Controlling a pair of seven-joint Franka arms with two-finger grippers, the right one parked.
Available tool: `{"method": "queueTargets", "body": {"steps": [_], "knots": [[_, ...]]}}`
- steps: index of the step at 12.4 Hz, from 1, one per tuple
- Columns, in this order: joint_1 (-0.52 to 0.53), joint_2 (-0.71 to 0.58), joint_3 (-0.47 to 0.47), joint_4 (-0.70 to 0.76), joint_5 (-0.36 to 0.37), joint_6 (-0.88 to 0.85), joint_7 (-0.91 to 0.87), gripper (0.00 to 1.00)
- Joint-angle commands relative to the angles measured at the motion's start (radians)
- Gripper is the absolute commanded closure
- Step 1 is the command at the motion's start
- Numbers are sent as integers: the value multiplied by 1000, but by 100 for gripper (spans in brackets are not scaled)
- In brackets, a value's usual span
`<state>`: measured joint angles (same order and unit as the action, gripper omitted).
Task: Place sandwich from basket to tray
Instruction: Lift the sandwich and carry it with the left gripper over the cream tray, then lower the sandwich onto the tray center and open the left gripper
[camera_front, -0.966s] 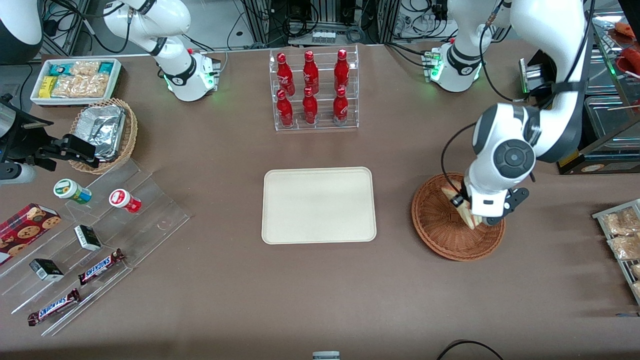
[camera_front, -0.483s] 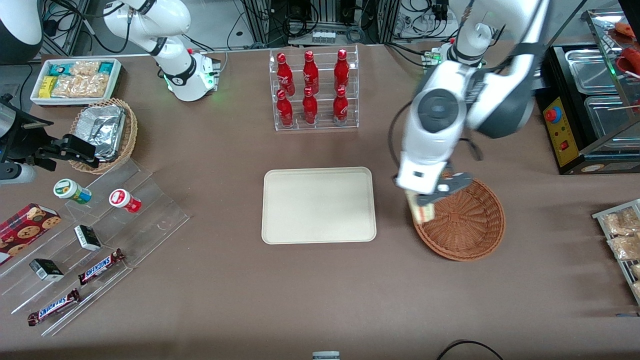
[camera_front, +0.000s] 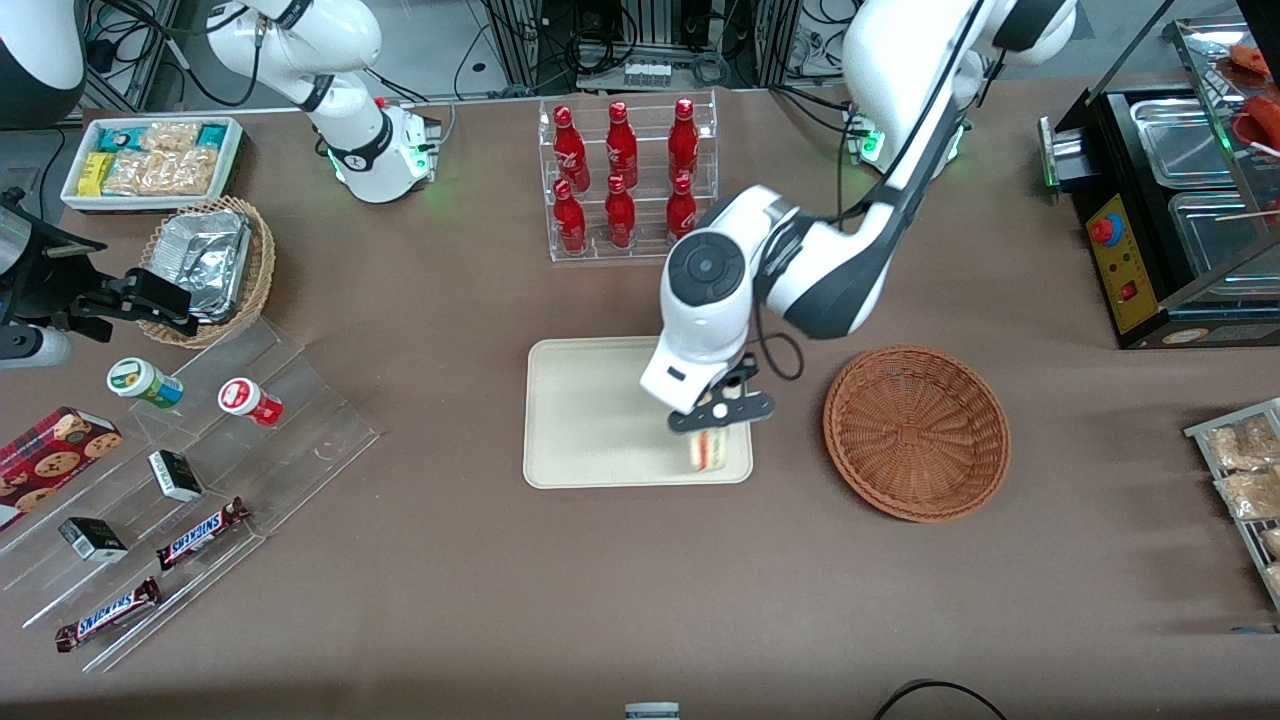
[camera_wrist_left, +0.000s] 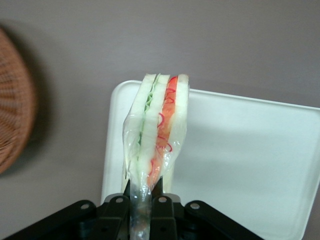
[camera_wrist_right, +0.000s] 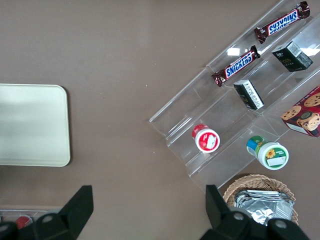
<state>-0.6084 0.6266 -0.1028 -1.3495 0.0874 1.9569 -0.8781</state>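
Holding the sandwich (camera_front: 709, 449) by one edge, our left gripper (camera_front: 722, 413) hangs over the cream tray (camera_front: 590, 410), above the corner nearest the wicker basket (camera_front: 916, 432) and the front camera. In the wrist view we see the fingers (camera_wrist_left: 162, 204) pinching the wrapped sandwich (camera_wrist_left: 156, 130), with its red and green filling showing between the white bread slices. On a clock face centred on the tray, the basket lies at about three o'clock in the front view, apart from the tray.
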Motion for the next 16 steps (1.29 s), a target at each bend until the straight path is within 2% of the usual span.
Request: {"method": "queueTargets", "body": {"steps": [1,8,14,15,16], "knots": [[-19,79,-3,50,0,48,16,100],[-82,168,0,53,15,158,-102,100],[-97,200,0,44,51,160,-140,100],[-99,200,0,44,49,158,-151,63],[-96,200,0,44,48,158,-154,1]]}}
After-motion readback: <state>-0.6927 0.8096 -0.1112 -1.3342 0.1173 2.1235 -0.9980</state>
